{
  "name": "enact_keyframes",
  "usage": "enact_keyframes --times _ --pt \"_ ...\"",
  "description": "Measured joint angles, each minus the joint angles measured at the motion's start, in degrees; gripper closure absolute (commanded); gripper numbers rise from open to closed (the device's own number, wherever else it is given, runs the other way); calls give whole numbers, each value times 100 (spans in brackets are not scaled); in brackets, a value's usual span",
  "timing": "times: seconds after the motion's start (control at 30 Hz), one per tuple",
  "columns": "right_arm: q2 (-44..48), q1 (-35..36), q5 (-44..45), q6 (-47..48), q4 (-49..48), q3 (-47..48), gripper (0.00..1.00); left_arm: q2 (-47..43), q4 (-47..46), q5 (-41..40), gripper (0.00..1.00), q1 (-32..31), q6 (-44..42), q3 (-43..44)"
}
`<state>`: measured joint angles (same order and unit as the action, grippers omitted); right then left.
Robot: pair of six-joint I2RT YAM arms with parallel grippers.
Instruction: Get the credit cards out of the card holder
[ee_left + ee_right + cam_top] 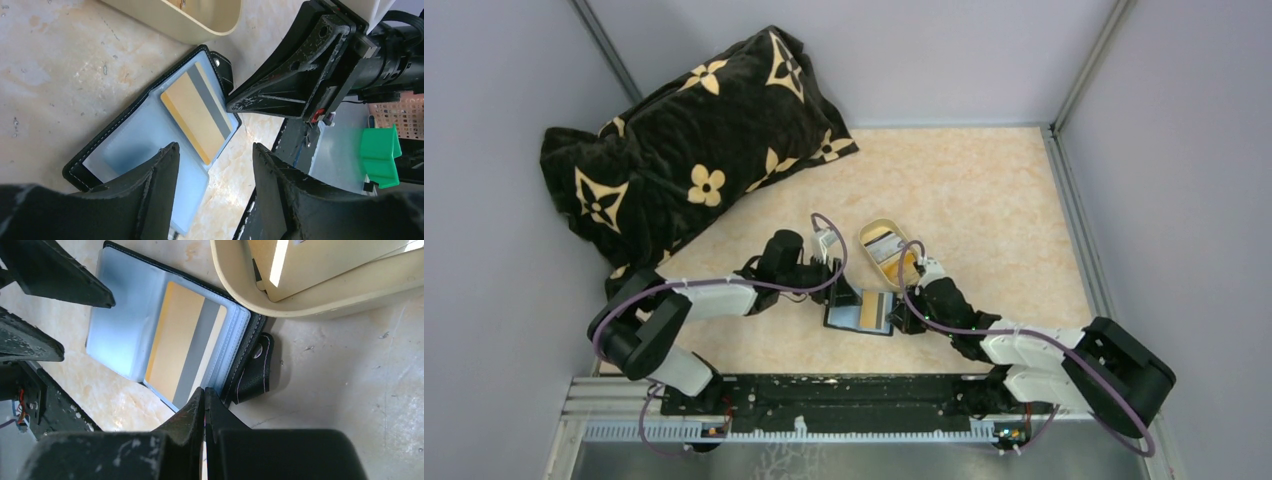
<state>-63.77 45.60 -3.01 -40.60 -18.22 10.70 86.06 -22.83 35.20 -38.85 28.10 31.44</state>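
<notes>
Right gripper (204, 392), pressed together, seems to pin the open holder (860, 312) steady. Left gripper (215, 147) hovers spread, ready for the card (197, 117).

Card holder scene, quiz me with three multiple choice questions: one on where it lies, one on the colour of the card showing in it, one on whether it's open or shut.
1. Where does the card holder lie?
A. on the pillow
B. inside the oval tray
C. on the table, between the two claws

2. What colour is the card showing in it?
A. green
B. orange-yellow with a grey stripe
C. red

3. What state is the card holder in?
A. spread open
B. folded shut
C. standing on edge

Answers:
1 C: the top view shows it flat on the table, with the left claw and the right claw at its two sides.
2 B: both wrist views show that colour.
3 A: its clear sleeves face up.
</notes>
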Motion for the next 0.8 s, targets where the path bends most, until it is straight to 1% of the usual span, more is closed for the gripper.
enact_keyframes --times 0.17,0.37,0.6,0.7,0.77,0.8 --pt "-238 0 46 -138 -739 -229 100 319 -415 31 38 -2 212 -22" --pt "-533 0 31 -361 -1593 -492 100 619 -702 -7 41 -9 433 -210" --pt "-577 0 35 -424 -1738 -540 100 621 -719 -317 41 -125 463 -280" --pt "-586 0 33 -424 -1744 -540 100 717 -894 -396 41 -221 496 -280" --pt "-608 0 28 -426 -1770 -540 100 870 -1163 -389 43 -289 573 -280" --pt "-616 0 26 -424 -1779 -540 100 942 -1300 -376 46 -310 627 -280"
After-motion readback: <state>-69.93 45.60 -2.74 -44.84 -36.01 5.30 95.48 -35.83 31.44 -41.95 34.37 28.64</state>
